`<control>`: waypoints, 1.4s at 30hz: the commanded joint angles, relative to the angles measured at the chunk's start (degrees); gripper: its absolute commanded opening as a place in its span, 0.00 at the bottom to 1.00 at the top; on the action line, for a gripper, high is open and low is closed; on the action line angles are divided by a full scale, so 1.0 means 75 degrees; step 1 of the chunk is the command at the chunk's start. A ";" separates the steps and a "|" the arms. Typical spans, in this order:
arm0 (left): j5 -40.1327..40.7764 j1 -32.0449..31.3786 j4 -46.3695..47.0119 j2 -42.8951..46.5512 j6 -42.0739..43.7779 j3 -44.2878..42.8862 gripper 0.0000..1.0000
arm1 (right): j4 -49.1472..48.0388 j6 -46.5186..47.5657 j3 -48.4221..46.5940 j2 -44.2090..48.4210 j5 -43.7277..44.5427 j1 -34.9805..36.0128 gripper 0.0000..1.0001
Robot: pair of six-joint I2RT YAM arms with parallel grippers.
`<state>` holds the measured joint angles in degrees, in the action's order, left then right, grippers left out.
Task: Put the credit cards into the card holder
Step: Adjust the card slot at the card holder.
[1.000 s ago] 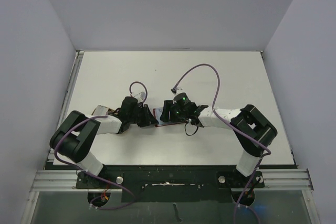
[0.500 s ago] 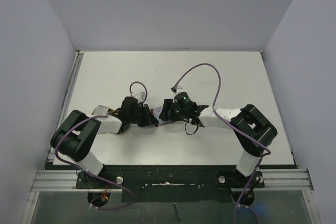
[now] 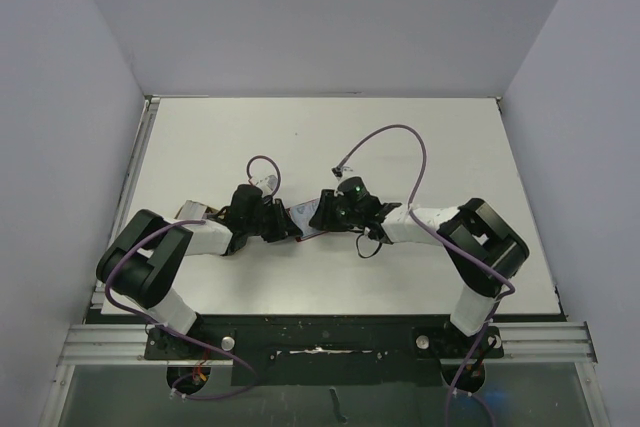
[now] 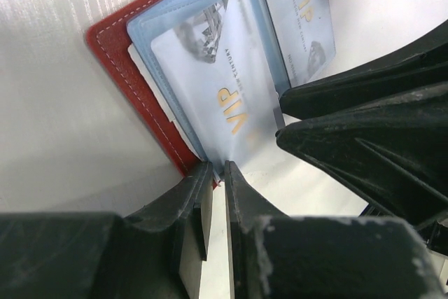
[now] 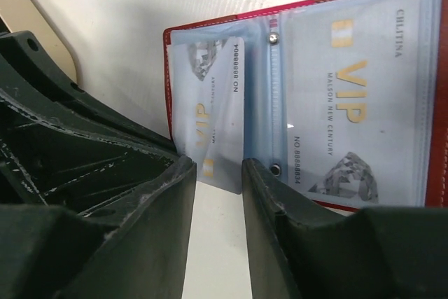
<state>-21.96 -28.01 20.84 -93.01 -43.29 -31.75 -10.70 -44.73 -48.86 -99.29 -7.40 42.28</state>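
Pinching edge of card holder (image 4: 112, 40) with left gripper (image 4: 218, 173), at 9 o'clock side, mid-table. Straddling half-sleeved credit card (image 5: 210, 96) with right gripper (image 5: 218, 166) from 3 o'clock, jaws parted; possibly touching it.

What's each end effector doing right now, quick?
Left end effector: closed on the near edge of the wallet.
Right end effector: fingers apart on either side of a card; whether it grips cannot be told.

Black-and-white arms (image 3: 195, 237), looping purple cables (image 3: 400, 131), scuffed black left end effector (image 4: 218, 173)
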 commanded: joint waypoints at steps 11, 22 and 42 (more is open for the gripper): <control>-0.0190 -0.0027 0.0285 -0.0041 0.0056 -0.0050 0.11 | -0.1635 -0.0690 0.0444 0.0139 -0.1093 -0.0475 0.08; -0.0200 -0.0027 0.0278 -0.0067 0.0075 -0.0056 0.11 | -0.2431 -0.0972 0.0746 0.0034 -0.1727 -0.0636 0.13; -0.0092 -0.0027 0.0147 0.0049 0.0087 -0.0055 0.12 | -0.2555 -0.0933 0.0745 -0.0247 -0.2042 -0.0986 0.04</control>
<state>-22.15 -28.01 20.84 -93.01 -43.27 -31.75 -27.11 -52.93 -42.39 -101.58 -22.15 35.66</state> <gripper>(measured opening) 0.115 0.077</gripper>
